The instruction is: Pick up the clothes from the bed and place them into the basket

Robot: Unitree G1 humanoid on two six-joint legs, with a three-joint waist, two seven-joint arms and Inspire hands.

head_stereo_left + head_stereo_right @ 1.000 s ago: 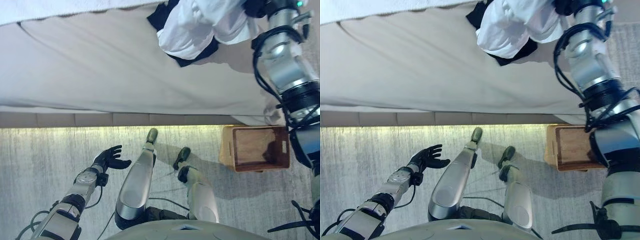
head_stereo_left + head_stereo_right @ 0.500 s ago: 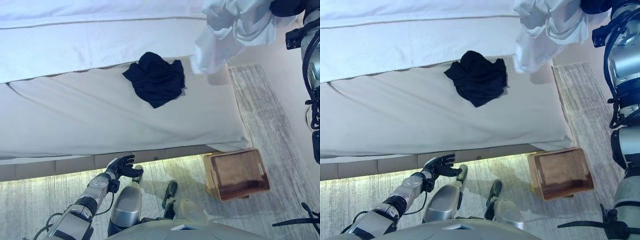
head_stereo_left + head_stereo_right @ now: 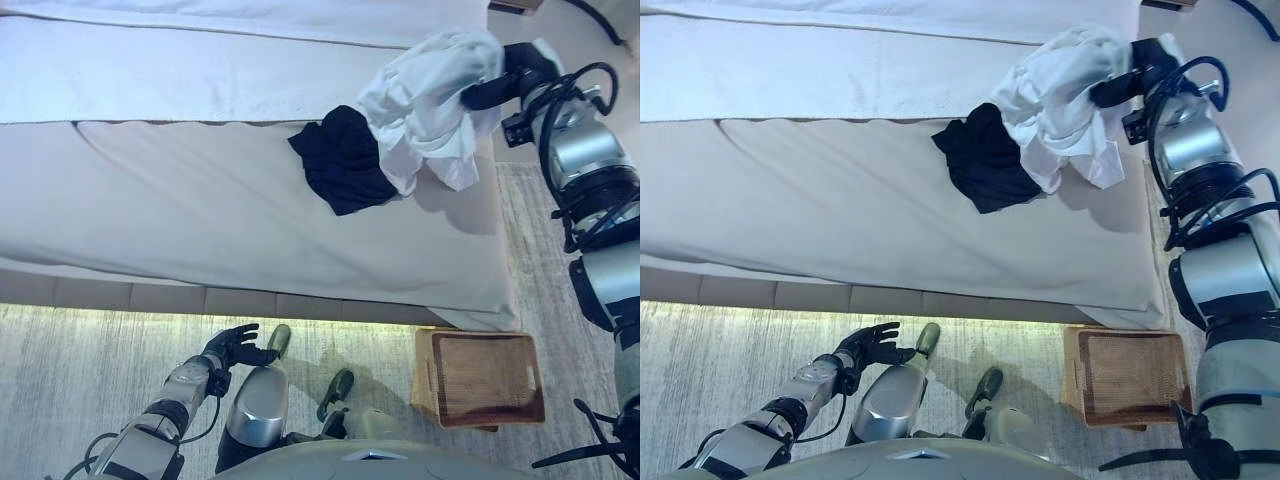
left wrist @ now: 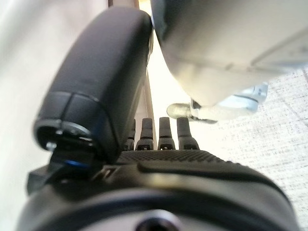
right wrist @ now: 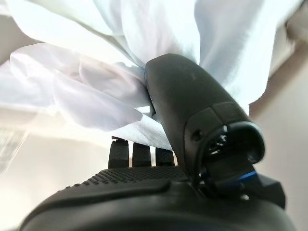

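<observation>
One white shirt [image 3: 425, 105] in right robot hand [image 3: 492, 88], above bed edge [image 3: 470, 300].

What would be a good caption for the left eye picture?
Right hand lifts a white garment above the bed, basket waiting below.

Shirt [image 3: 425, 95] bunched above the bed [image 3: 200, 200] at its right end, dark garment [image 3: 345, 160] on the bed just left of it (edges overlapping), basket [image 3: 485, 380] on the floor [image 3: 60, 370] below the bed's right corner.
</observation>
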